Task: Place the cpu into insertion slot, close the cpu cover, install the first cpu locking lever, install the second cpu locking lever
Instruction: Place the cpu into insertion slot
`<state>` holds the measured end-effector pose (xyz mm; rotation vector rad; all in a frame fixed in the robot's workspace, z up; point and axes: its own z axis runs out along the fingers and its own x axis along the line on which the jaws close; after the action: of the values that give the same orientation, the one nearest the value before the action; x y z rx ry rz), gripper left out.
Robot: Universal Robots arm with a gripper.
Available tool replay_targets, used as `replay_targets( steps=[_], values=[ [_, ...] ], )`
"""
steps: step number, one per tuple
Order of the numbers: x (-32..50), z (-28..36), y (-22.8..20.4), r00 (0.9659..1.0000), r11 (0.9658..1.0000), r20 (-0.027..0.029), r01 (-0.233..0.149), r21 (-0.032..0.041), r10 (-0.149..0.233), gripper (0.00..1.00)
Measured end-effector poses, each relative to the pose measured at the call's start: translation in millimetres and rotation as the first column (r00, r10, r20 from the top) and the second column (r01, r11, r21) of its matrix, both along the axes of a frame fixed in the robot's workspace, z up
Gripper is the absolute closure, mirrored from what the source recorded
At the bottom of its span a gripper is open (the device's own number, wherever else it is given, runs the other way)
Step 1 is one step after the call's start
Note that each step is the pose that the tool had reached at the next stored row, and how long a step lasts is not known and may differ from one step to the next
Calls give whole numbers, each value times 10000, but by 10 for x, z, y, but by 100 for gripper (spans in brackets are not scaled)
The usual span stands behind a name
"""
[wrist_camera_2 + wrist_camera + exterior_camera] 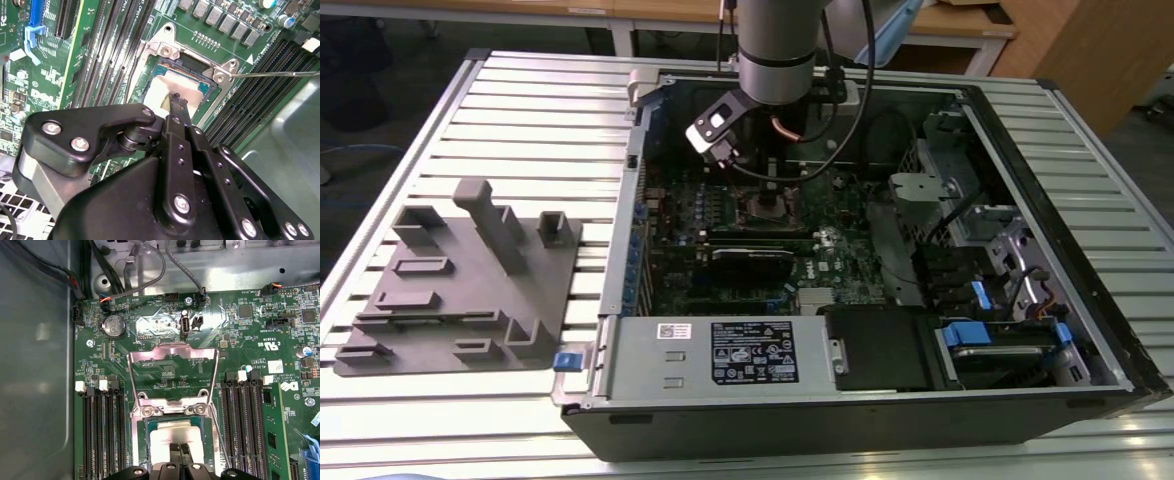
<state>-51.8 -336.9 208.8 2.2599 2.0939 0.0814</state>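
Note:
The cpu point(172, 434) lies flat in the insertion slot point(146, 432) of the green motherboard point(854, 265), its silvery top showing in both wrist views. My gripper point(180, 448) stands straight over it, fingers together, tips resting on the middle of the cpu point(162, 87). The cpu cover point(172, 351), a thin metal frame with a square window, is swung open and leans back beyond the slot. A thin wire locking lever point(280, 74) sticks out to one side of the slot point(195, 64), unlatched. In the exterior view my gripper point(769, 196) reaches down into the open computer case.
Long black memory slots point(100, 435) flank the socket on both sides. Cables point(150, 270) hang by the case wall behind the board. A grey fixture block point(454, 280) sits on the slatted table at the exterior view's left. The power supply point(720, 352) fills the case's near edge.

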Motion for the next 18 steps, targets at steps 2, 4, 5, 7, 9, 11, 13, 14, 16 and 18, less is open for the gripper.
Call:
replay_targets(
  steps=[2,4,5,7,9,11,13,14,16,18],
  values=[
    [0,0,0,10000,10000,-1,3,-1,-3,87],
    [0,0,0,10000,10000,-1,7,-1,-7,82],
    [0,0,0,10000,10000,-1,8,-1,-8,76],
    [0,0,0,10000,10000,-1,12,-1,-12,70],
    [0,0,0,10000,10000,-1,16,-1,-16,64],
    [0,0,0,10000,10000,-1,19,-1,-19,58],
    [0,-5,0,10000,10000,0,19,0,-19,58],
    [0,-6,0,10000,10000,-1,19,-2,-19,58],
    [0,-6,0,10000,10000,-2,19,-3,-19,58],
    [0,-6,0,10000,10000,-1,19,-2,-19,58]
  ],
)
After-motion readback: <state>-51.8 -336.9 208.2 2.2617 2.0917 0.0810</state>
